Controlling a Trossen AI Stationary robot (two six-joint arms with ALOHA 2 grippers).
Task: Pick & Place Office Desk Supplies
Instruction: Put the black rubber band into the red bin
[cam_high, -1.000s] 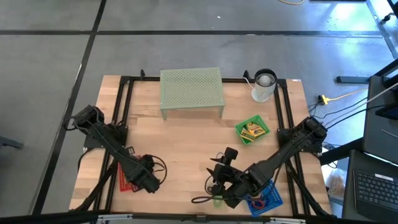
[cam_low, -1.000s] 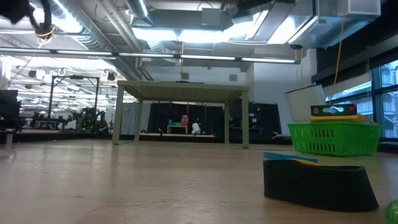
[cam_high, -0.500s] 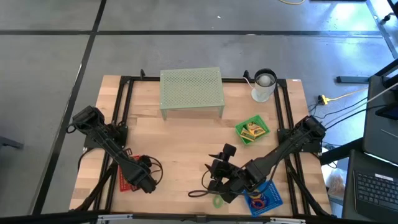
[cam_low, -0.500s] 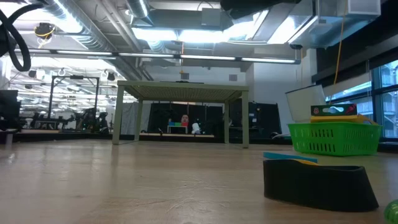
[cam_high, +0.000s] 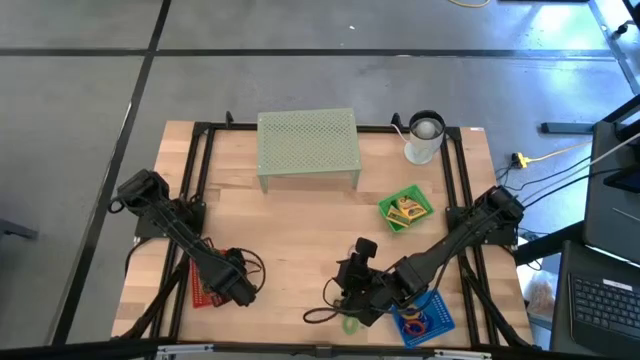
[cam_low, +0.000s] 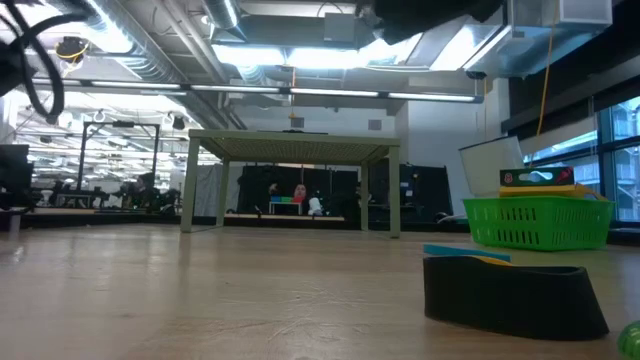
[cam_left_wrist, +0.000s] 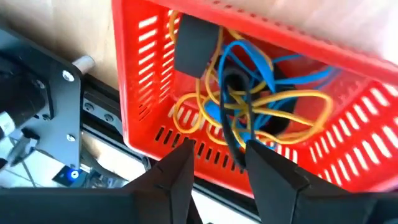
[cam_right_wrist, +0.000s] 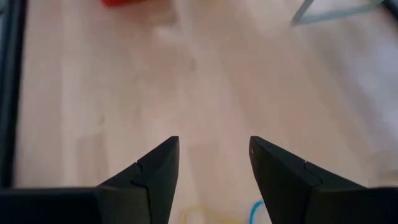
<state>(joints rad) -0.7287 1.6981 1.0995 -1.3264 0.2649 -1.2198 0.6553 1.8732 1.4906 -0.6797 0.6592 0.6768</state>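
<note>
Over the red tray (cam_left_wrist: 149, 106) at the counter's near left edge, the left claw (cam_left_wrist: 217, 163) hangs parted and empty above blue and yellow rings (cam_left_wrist: 261, 93); lift straight up to clear them. Farther right, the right claw (cam_right_wrist: 211, 163) gapes empty above bare counter (cam_right_wrist: 205, 81), rings just beneath.

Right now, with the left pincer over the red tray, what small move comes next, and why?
Probably lift the left pincer straight up from the red tray. Its fingers stand apart with nothing between them, and the blue and yellow bands lie loose inside the tray, so the drop looks done.
</note>
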